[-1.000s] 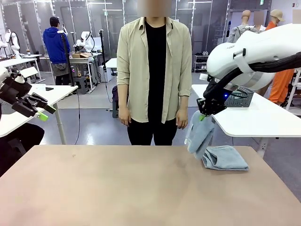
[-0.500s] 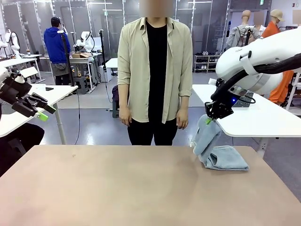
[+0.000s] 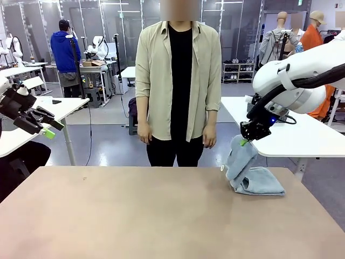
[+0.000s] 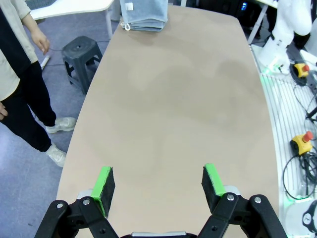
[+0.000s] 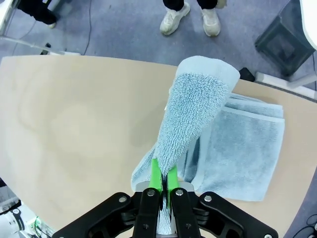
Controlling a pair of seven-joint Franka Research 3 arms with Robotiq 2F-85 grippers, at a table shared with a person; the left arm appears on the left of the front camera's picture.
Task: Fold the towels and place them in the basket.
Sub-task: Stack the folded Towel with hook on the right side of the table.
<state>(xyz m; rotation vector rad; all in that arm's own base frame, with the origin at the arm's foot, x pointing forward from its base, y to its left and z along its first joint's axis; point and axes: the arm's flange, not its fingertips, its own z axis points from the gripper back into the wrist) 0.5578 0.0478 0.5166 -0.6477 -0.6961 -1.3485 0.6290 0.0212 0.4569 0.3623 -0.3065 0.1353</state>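
Item: pale blue-grey terry towel point(image 3: 253, 178), one seen, lying partly folded on the far right part of the tan desk point(image 3: 151, 216), near the desk's far edge. One end of it is drawn up off the folded layers into a narrow, tapering peak that runs straight into the right gripper point(image 3: 244, 142); the flat remainder lies directly below and just beyond those jaws. Right gripper: jaws closed on the towel's raised end, the green pads point(image 5: 156, 174) pressed together with the terry pinched between them; in the right wrist view the lifted cloth point(image 5: 195, 111) rises from the jaws toward the desk's far edge, and the flat folded part spreads to the right of it, touching the desk. Left gripper point(image 4: 159, 184): jaws standing wide apart, nothing between them, held above the desk's near left end; in the front view it point(image 3: 46, 128) sits at the left edge, raised off the desk. From those open jaws the towel point(image 4: 143, 15) lies well apart, at the opposite end of the desk, straight ahead along the fingers, with a small white label and a loop showing on its near side. Person point(image 3: 178, 81): standing at the far side of the desk, arms hanging down, hands apart from the towel and from both grippers.
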